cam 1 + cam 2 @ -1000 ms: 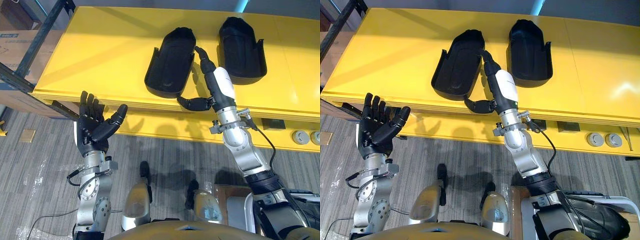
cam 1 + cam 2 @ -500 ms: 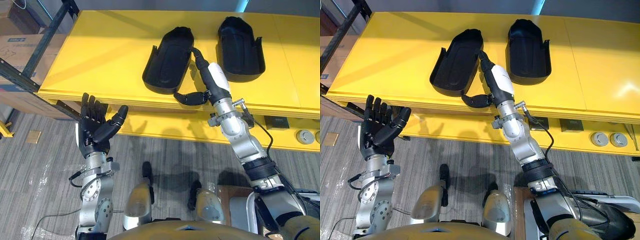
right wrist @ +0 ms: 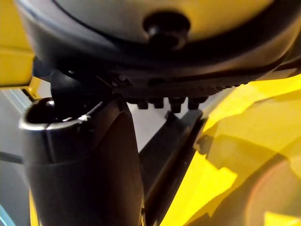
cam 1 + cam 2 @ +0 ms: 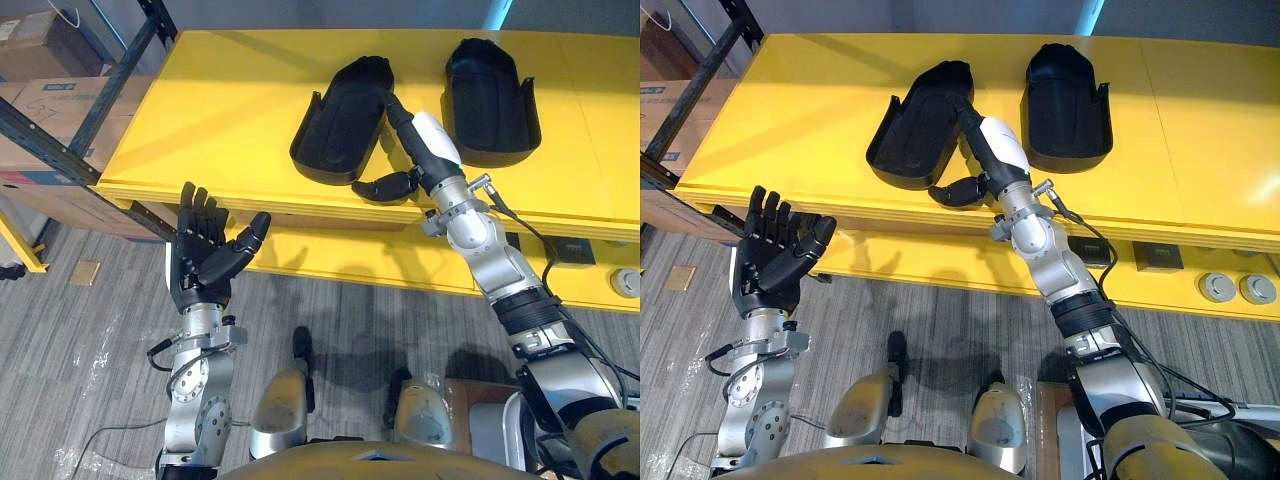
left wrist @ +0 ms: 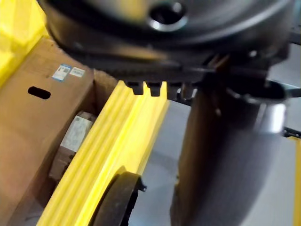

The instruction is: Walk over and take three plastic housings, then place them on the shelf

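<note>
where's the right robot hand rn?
Head views: the right robot hand reaches over the yellow table between the left black plastic housing and the right black plastic housing, fingers straight along the left one's rim.

The right hand (image 3: pixel 155 56) looms dark, thumb (image 3: pixel 84 165) beside a black strip (image 3: pixel 169 146) against the yellow table (image 3: pixel 249 127)

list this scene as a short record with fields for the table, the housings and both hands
surface: yellow table
housings on table: two, black, open side up; left housing, right housing
right hand: over the table, fingers straight along the left housing's right wall, nothing lifted
left hand: open, raised in front of the table edge, empty
beside table: dark shelf frame, cardboard boxes
</note>
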Robot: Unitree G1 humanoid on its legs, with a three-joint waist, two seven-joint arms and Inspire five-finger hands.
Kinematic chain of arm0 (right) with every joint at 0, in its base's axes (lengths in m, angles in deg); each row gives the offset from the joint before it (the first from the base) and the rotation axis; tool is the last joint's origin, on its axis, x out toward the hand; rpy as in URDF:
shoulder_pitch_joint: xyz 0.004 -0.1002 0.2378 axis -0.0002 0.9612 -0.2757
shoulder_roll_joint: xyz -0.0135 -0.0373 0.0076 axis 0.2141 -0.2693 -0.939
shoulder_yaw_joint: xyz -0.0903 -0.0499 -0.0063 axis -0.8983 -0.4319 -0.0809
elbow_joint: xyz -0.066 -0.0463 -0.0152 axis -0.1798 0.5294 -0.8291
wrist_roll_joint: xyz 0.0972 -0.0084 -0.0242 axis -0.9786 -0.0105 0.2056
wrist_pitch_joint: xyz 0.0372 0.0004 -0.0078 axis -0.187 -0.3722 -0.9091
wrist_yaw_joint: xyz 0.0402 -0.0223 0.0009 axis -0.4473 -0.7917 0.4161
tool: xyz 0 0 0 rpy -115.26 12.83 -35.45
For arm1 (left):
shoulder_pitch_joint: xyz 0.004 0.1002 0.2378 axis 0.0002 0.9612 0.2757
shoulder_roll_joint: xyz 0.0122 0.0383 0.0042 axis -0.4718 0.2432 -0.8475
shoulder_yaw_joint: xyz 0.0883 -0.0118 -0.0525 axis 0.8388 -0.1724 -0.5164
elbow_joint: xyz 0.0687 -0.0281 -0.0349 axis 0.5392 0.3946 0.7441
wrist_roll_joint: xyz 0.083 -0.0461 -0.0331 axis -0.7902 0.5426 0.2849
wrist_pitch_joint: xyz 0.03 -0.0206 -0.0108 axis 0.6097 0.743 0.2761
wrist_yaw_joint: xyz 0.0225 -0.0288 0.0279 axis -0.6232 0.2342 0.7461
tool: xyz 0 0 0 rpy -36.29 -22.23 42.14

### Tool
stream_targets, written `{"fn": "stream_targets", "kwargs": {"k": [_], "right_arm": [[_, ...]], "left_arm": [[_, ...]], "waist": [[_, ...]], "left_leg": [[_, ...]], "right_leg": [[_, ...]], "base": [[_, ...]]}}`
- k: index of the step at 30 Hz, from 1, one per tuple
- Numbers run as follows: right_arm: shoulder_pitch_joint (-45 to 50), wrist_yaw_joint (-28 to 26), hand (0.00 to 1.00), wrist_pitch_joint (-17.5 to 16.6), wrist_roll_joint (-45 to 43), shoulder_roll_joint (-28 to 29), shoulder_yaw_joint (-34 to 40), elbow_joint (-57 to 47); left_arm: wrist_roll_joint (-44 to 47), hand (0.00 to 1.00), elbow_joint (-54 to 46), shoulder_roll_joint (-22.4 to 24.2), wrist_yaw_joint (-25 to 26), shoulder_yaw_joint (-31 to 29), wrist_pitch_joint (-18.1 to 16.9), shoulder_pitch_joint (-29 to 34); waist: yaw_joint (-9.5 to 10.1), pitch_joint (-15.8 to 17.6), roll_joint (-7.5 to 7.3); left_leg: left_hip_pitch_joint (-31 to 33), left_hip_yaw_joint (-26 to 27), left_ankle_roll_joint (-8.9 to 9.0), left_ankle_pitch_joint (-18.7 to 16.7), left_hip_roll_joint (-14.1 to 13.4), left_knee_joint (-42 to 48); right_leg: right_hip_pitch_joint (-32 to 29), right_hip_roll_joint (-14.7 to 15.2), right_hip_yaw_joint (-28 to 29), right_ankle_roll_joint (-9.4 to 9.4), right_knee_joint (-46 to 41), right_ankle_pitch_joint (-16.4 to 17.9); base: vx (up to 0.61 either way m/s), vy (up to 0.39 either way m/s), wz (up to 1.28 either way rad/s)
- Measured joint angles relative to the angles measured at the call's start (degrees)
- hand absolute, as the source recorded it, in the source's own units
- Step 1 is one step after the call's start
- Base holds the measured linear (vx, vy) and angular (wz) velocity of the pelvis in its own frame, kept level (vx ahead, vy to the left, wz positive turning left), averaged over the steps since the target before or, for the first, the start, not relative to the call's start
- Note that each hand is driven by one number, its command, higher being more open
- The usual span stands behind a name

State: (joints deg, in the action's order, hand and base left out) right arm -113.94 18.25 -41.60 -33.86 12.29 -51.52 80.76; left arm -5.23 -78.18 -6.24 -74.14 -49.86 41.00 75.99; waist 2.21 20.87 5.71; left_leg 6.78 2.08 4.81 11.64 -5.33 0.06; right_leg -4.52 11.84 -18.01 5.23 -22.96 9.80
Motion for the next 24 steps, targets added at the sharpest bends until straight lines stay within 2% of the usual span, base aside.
{"fn": "stream_targets", "kwargs": {"k": [8,14,19,22,24], "right_arm": [[-1.1,-0.2,1.00,0.0,-0.8,-0.5,-0.7,2.0],[-1.1,-0.2,1.00,-1.0,-1.2,-0.2,-1.0,0.2],[4.0,-0.2,1.00,-1.1,-2.9,1.1,-0.3,-17.3],[13.3,-1.7,1.00,-1.4,-8.2,2.9,1.4,-31.7],[18.1,-3.2,1.00,-1.5,-9.9,3.0,2.9,-35.5]], "left_arm": [[0.2,1.00,-0.5,1.3,-0.6,0.2,0.0,0.7],[1.4,1.00,-0.6,1.3,-1.4,0.4,0.1,1.7],[1.7,1.00,-0.6,1.1,-2.5,2.8,0.0,1.6],[1.1,1.00,-0.7,1.0,-2.3,3.5,-0.1,1.5],[-0.2,1.00,-2.0,0.7,-1.9,3.5,-0.1,1.5]], "waist": [[0.97,-0.9,1.62],[0.98,-0.9,1.67],[0.94,-0.9,1.65],[0.47,-2.2,1.52],[0.20,-3.0,0.98]], "left_leg": [[-0.4,-0.8,-0.32,0.5,0.1,-1.0],[-0.4,-0.7,0.07,1.0,0.1,-1.3],[-1.3,0.2,-0.07,0.5,0.0,-1.4],[-1.3,1.2,-0.25,0.0,0.0,-1.4],[-1.4,1.7,-0.18,-0.2,0.0,-1.4]], "right_leg": [[0.6,0.1,-0.9,-0.21,0.0,0.3],[0.6,0.0,-1.1,-0.03,0.1,0.0],[1.0,0.0,-0.3,0.12,0.7,-0.1],[1.1,-0.2,0.5,0.65,2.0,-0.5],[1.1,-0.3,1.0,0.92,2.6,-0.8]], "base": [[-0.01,0.003,0.06],[0.01,0.000,0.01],[0.02,0.007,-0.09],[0.04,0.010,-0.12],[0.04,0.014,-0.12]]}}
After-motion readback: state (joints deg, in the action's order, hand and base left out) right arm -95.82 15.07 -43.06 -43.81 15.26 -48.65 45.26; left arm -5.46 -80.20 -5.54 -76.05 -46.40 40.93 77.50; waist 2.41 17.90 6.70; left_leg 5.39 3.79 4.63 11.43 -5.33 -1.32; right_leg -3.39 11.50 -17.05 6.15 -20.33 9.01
